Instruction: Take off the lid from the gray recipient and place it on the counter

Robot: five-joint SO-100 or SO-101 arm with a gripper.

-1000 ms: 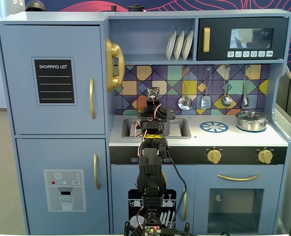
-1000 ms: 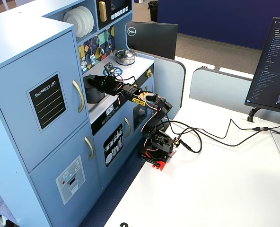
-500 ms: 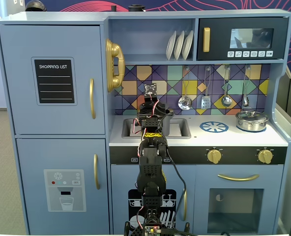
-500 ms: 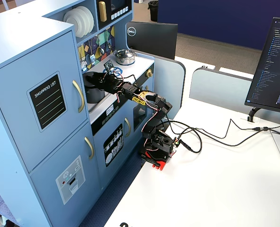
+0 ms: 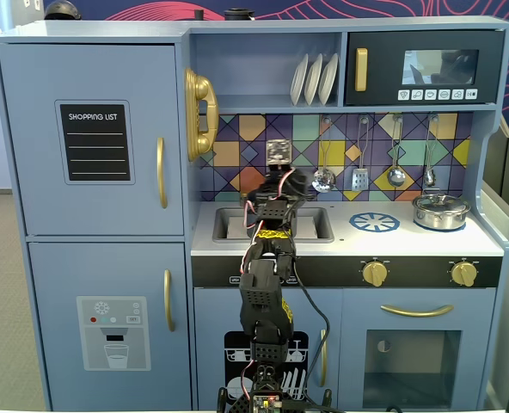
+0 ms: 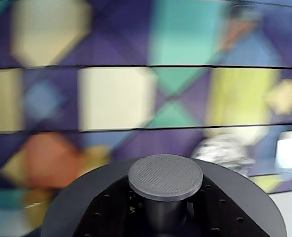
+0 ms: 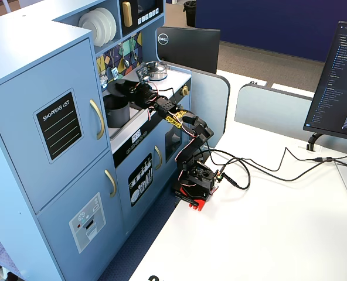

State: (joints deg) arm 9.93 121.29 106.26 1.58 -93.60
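Reading the side-on fixed view: the round flat matte dark-gray lid with the small central knob (image 7: 120, 86) sits at the mouth of the tall matte dark-gray cylindrical pot (image 7: 115, 114), which stands in the recessed sink. The lid looks slightly tilted. I can't tell whether it's clear of the rim or touching it.

- The black two-finger pincer (image 7: 129, 89) is right at the lid, coming in from the arm's side. The fingers show on either side of the knob's stem in the wrist view, but both fixed views are too coarse, so I can't tell whether the jaws are apart or clamped on the knob.
- In the wrist view the knob (image 6: 165, 176) fills bottom centre, flat top up on a short stem, with the disc spreading below it. That puts the lid directly under and ahead of the wrist, with the tiled backsplash behind.
- Key relation: in the front fixed view, the bare pale white-gray worktop (image 5: 392, 245) lies to the right of the sink (image 5: 229, 225). The printed blue burner ring (image 5: 375, 222) is on it, with the short shiny silver pot (image 5: 441, 211) beyond.

My judgement is that the lid has to go up off the rim and then sideways right. It should set down flat near the ring, short of the silver pot.
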